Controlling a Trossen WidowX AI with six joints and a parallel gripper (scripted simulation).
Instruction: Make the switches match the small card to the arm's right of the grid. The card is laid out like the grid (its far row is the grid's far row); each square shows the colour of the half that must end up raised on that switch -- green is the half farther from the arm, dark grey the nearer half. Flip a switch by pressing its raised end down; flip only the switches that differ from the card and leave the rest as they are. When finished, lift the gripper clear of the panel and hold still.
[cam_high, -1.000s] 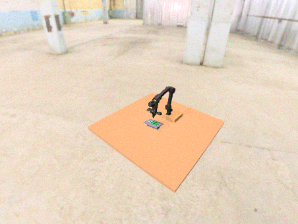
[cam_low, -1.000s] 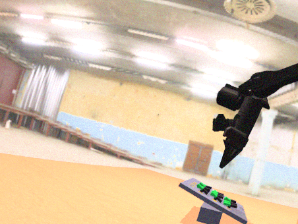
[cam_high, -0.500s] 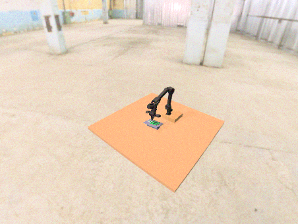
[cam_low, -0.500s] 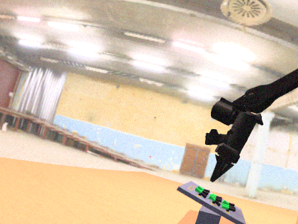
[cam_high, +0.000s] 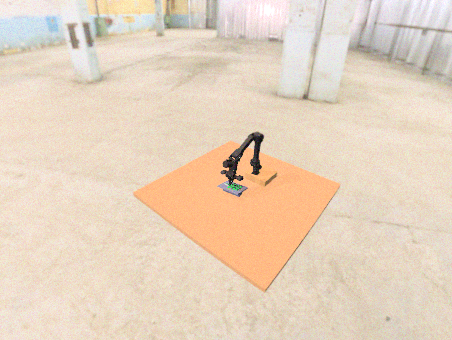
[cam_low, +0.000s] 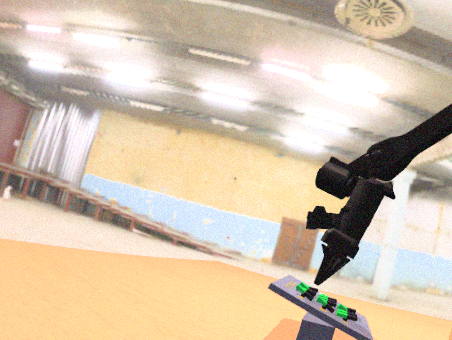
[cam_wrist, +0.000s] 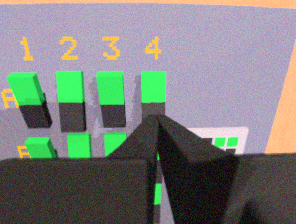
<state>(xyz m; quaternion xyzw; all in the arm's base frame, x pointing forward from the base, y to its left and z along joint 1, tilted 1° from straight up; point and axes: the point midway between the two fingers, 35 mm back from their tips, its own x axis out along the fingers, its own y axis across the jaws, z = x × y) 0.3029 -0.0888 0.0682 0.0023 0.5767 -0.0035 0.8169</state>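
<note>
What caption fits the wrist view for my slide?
Shut gripper poised with its tip at the dark grey half of switch A4, beside the card.
</note>
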